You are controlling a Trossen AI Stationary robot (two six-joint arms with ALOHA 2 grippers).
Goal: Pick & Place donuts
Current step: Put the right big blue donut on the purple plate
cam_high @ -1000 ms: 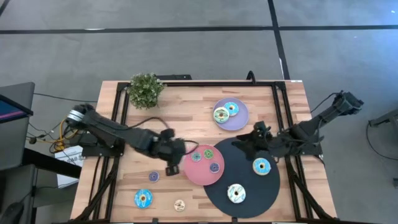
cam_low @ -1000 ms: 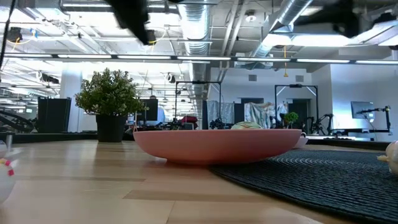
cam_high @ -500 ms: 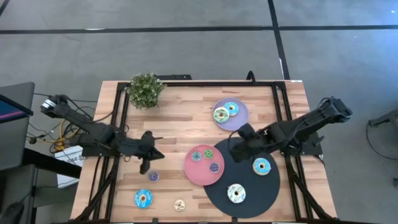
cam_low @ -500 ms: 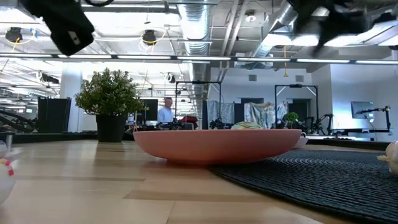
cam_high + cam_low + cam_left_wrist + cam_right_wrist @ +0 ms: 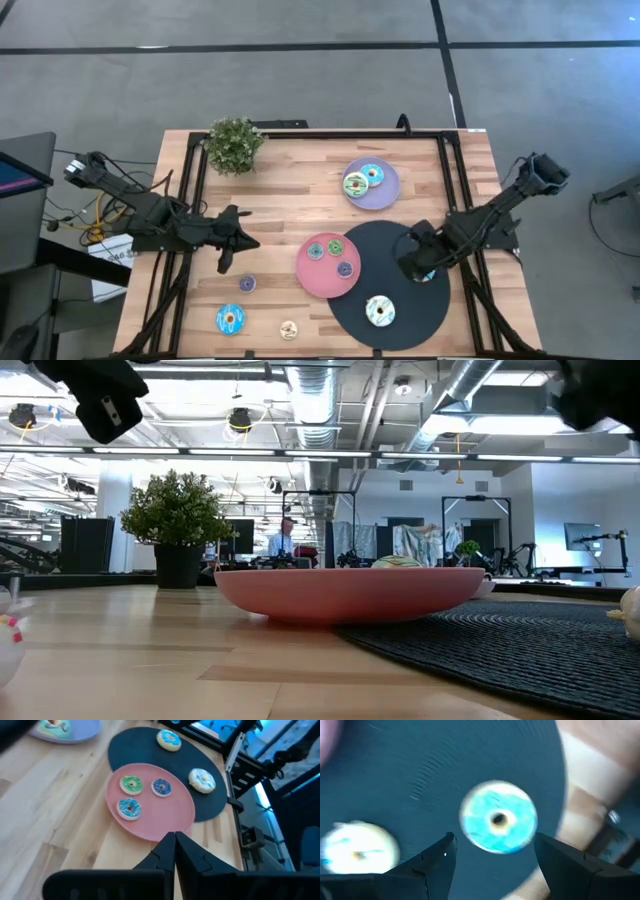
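On the black disc point(image 5: 385, 250) lie a blue donut point(image 5: 498, 817) and a white donut point(image 5: 380, 311). My right gripper point(image 5: 495, 865) hangs open above the blue donut, pointing down, with one finger on either side of it and touching nothing. In the high view this gripper point(image 5: 412, 265) covers most of that donut. Three small donuts lie on the pink plate point(image 5: 327, 282), and two on the lilac plate point(image 5: 385, 192). My left gripper point(image 5: 240, 243) is shut and holds nothing, left of the pink plate point(image 5: 150, 820).
Loose on the table near its front left lie a blue donut point(image 5: 230, 319), a small purple one point(image 5: 246, 284) and a small pale one point(image 5: 288, 329). A potted plant point(image 5: 235, 143) stands at the far left. A black frame rail point(image 5: 455, 180) runs along the table's right side.
My left gripper has drawn back from the pink plate toward the table's left edge and stays shut. My right gripper has swung toward the near edge, sunk, and tipped from slanting to pointing down over the blue donut on the black disc. It stays open.
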